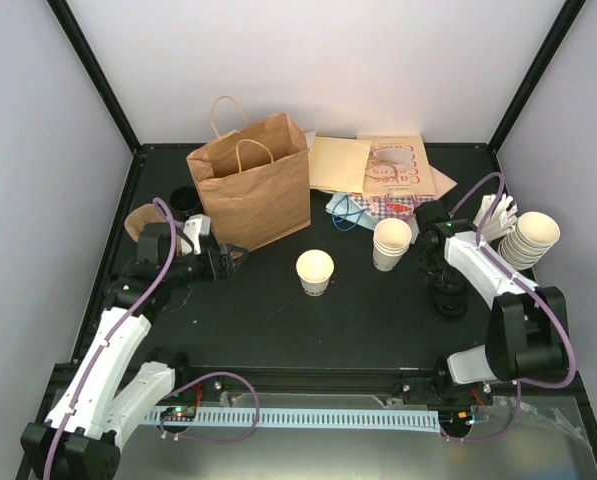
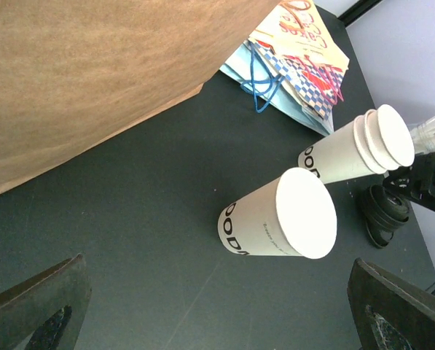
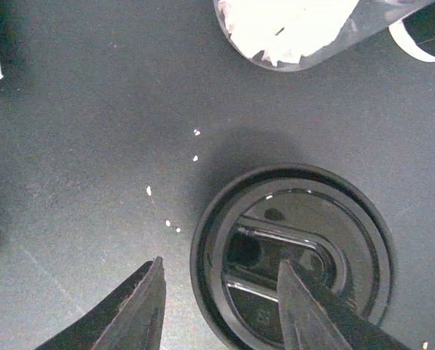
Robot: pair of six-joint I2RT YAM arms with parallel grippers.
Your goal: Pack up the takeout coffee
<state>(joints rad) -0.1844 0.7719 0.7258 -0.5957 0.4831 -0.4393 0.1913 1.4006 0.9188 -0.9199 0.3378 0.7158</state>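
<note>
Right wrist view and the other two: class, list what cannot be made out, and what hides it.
- Right wrist: the lower rim of the black lid is cut off by the bottom edge and partly covered by a gripper finger.
- Top external: the inside of the paper bag is hidden by its own walls.
- Left wrist: the printing on the cup curves out of sight round its side.

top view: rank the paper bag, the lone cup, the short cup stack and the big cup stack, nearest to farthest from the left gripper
From the left gripper:
1. paper bag, just behind it, on the left side.
2. lone cup, mid-table.
3. short cup stack, right of centre.
4. big cup stack, far right edge.
</note>
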